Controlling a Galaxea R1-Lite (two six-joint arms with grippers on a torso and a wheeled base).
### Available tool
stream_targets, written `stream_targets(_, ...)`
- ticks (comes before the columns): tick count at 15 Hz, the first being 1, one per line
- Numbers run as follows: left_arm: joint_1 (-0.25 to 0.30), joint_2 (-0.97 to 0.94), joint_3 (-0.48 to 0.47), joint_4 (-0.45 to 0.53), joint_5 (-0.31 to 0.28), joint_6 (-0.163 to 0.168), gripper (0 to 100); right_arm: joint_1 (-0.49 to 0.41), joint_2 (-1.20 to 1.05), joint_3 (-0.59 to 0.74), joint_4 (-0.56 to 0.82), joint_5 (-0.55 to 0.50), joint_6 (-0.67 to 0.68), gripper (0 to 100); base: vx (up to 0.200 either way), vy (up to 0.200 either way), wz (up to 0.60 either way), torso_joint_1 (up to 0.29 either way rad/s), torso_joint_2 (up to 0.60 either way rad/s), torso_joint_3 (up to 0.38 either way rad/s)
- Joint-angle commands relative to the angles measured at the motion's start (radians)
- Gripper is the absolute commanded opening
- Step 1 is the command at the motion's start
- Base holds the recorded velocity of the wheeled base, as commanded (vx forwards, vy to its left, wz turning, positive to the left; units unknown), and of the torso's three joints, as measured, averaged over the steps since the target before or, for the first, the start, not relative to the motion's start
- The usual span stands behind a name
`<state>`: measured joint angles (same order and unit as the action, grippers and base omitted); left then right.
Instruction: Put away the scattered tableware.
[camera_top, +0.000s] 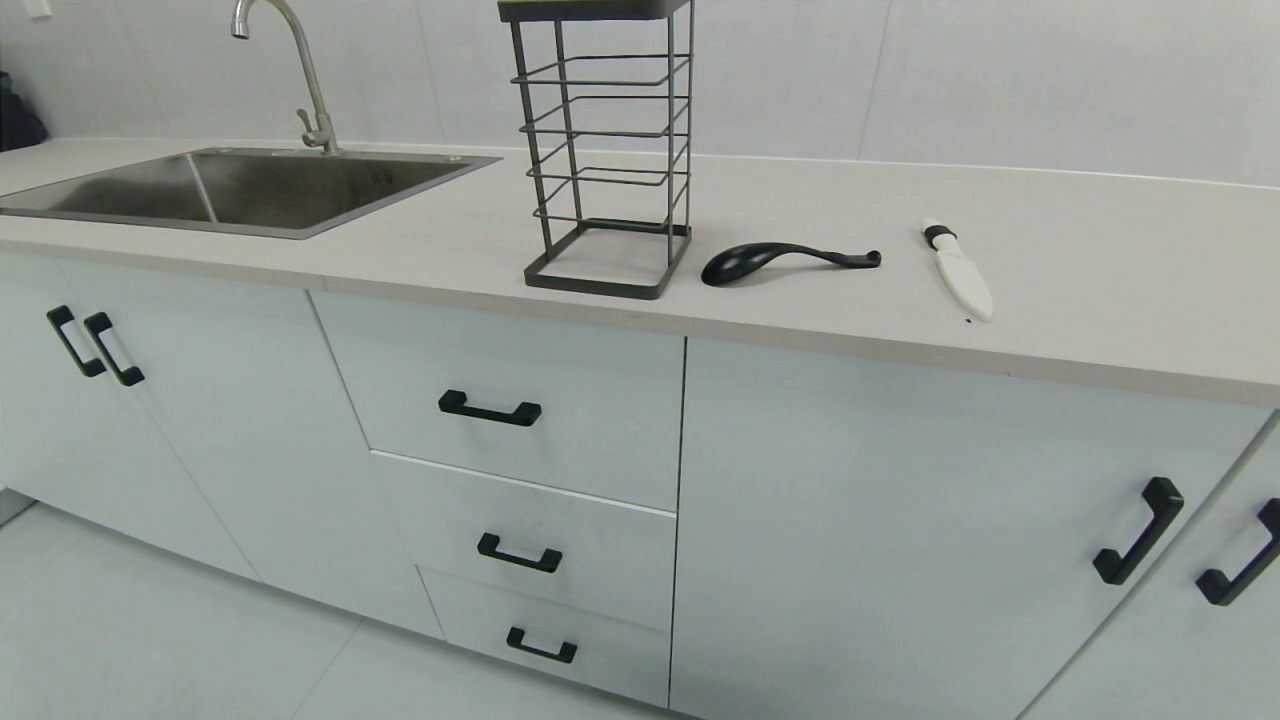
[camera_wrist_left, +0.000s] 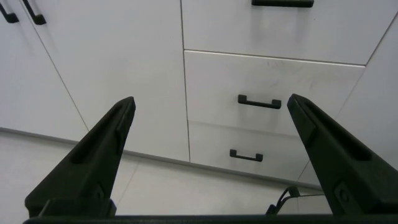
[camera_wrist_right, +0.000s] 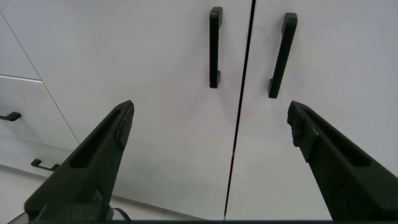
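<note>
On the pale surface, the black spoon lies just beside the base of the wire rack, on the robot's right of it. The white utensil with a black band lies apart from the spoon, farther right, one end pointing at the front edge, with bare room behind and to the right of both and the sink well off to the left. The left pincer is spread wide, holding nothing, before the drawer fronts. The right pincer is equally spread and touching nothing, facing two cabinet doors with upright black handles.
</note>
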<state>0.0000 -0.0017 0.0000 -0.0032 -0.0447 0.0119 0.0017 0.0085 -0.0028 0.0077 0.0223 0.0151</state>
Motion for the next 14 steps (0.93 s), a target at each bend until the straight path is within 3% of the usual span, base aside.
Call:
stream_targets(1,0.000,0.002,0.000,0.000,0.003,0.000,100,0.000,0.001,0.001,0.000,0.001,0.000,100,0.000,0.000,0.00,0.000,0.00,0.000)
stream_targets(4,0.000,0.002,0.000,0.000,0.011,-0.006,100,0.000,0.001,0.001,0.000,-0.001,0.000,100,0.000,0.000,0.00,0.000,0.00,0.000)
stream_targets(6,0.000,0.002,0.000,-0.001,0.028,-0.027,100,0.000,0.001,0.001,0.000,-0.001,0.011,100,0.000,0.000,-0.60,0.007,0.00,0.000)
stream_targets(7,0.000,0.002,0.000,-0.001,0.028,-0.027,100,0.000,-0.001,0.000,0.000,-0.001,0.003,100,0.000,0.000,-0.60,-0.002,0.00,0.002)
stream_targets(14,0.000,0.002,0.000,-0.001,0.026,-0.020,100,0.000,0.001,0.000,0.000,-0.001,0.000,100,0.000,0.000,0.00,0.000,0.00,0.000)
